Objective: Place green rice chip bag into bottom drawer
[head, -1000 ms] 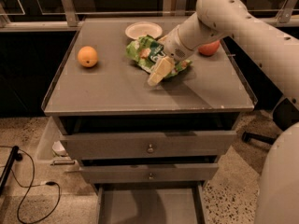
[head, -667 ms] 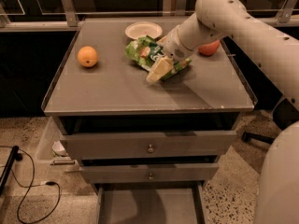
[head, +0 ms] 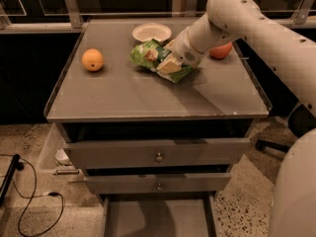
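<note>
The green rice chip bag [head: 148, 55] lies crumpled on the grey cabinet top, right of centre, just in front of a white bowl. My gripper [head: 170, 64] comes in from the upper right and sits on the bag's right half. Its pale fingers [head: 168, 66] are closed on the foil, and the bag rests on the surface. The bottom drawer [head: 158, 218] is pulled out at the lower edge of the view. It shows a plain grey floor with nothing in it. The arm hides the bag's right end.
An orange [head: 93, 59] sits at the left of the cabinet top. A white bowl [head: 151, 32] stands at the back and a reddish fruit [head: 221, 51] at the right behind the arm. The two upper drawers [head: 158, 154] are slightly open. A cable [head: 29, 206] lies on the floor at left.
The gripper's fingers have drawn in on the bag and stick out less past its front edge. The bag has shifted only slightly. The other things have not moved.
</note>
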Robot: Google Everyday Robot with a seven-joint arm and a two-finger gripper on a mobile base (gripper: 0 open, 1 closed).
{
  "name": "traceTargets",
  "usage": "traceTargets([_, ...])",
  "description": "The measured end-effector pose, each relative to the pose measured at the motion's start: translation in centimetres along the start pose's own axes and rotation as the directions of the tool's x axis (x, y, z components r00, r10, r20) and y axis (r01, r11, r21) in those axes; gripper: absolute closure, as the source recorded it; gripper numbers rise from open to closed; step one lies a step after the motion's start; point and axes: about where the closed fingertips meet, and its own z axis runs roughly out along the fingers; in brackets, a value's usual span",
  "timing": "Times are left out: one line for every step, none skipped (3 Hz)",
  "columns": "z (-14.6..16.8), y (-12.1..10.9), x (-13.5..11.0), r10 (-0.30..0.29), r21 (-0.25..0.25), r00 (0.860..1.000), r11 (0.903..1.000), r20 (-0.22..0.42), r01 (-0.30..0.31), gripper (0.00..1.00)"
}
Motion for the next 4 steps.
traceTargets([0.0, 0.0, 0.0, 0.0, 0.0, 1.0, 1.0, 0.0, 0.0, 1.0])
traceTargets([0.0, 0.0, 0.0, 0.0, 0.0, 1.0, 1.0, 0.0, 0.0, 1.0])
traceTargets([-0.7, 1.2, 0.0, 0.0, -0.013, 1.0, 0.9999, 0.014, 0.001, 1.0])
traceTargets([-3.6, 4.3, -0.3, -0.01, -0.021, 0.999, 0.9997, 0.051, 0.011, 1.0])
